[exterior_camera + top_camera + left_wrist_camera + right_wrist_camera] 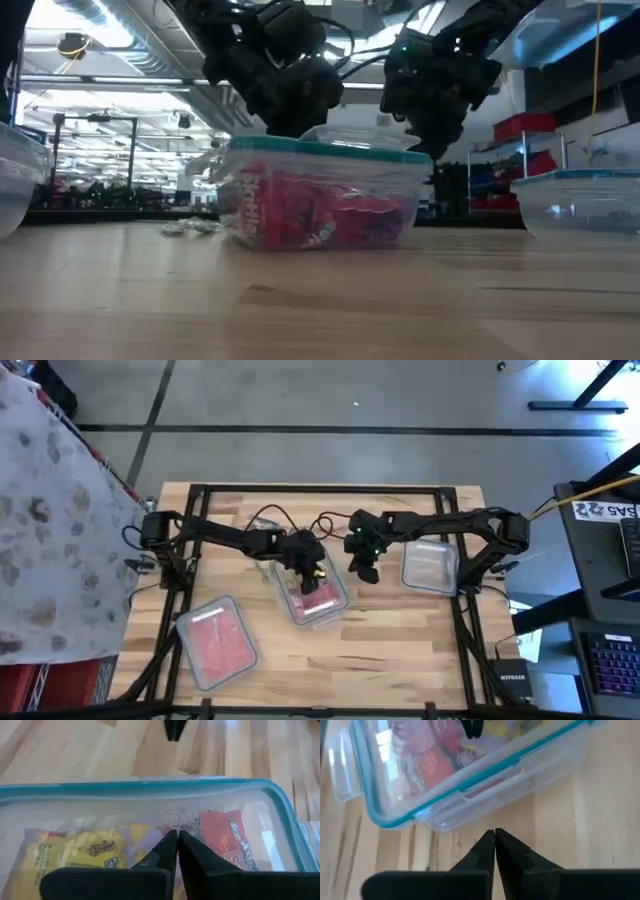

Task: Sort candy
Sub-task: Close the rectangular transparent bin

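Here my left claw [176,851] hangs over the middle tub [335,608], fingers pressed together with nothing between them. The candy [95,851] lies straight below the tips, inside the tub: yellow wrappers to one side, red [227,837] to the other, seen past my fingers. I judge the next move is a drop straight down, so I must open first. The tub's long axis runs roughly toward the table's near edge, tilted a little, and its teal rim [150,785] boxes me in.

My right claw [495,847] is also closed and empty, hanging just beside that tub's right wall over bare wood, so the left is nearer the candy. A tub of red candy [213,640] sits well off to the left front; a nearly empty one [430,565] lies just right. A few loose pieces [192,227] lie on the table behind the middle tub.
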{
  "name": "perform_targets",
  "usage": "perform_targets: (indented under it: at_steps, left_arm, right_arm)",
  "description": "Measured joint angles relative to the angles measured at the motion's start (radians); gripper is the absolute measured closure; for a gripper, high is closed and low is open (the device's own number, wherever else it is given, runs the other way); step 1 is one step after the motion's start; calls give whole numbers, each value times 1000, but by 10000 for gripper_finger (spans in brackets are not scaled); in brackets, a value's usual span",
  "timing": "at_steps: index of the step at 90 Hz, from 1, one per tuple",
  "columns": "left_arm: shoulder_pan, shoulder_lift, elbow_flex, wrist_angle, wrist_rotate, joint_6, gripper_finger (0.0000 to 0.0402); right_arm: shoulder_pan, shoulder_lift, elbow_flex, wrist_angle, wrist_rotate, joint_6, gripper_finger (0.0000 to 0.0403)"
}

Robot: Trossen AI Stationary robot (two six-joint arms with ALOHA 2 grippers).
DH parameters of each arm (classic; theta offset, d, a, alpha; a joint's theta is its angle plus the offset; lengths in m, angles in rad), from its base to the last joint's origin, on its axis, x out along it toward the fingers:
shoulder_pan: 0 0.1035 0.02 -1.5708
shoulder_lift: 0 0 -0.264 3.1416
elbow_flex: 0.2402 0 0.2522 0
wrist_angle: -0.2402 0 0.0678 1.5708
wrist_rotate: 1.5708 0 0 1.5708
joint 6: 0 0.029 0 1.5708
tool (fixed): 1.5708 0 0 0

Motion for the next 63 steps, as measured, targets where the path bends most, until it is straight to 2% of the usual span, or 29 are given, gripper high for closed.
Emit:
perform_targets:
  at_steps: [12, 21, 31, 41, 47, 63]
  left_arm:
    - [1, -19, -2, -11, -48, -81, 401]
    - [2, -24, -2, -6, -63, -126, 401]
    - [-1, -37, -3, -2, -67, -181, 401]
    - [-8, -55, -2, 11, -78, -197, 401]
    - [-9, -55, -2, 10, -64, -192, 401]
    - [-9, -62, -1, 13, 29, -150, 401]
  right_arm:
    - [-2, 0, 0, -4, 137, -38, 374]
    - [-19, 0, 0, -9, 166, -89, 334]
    - [-58, 0, 0, -27, 132, -126, 288]
    - [-96, -15, 0, -51, -23, -186, 258]
    - [-95, -39, 0, -48, -81, -209, 253]
    - [-95, -95, 0, -45, -81, -220, 259]
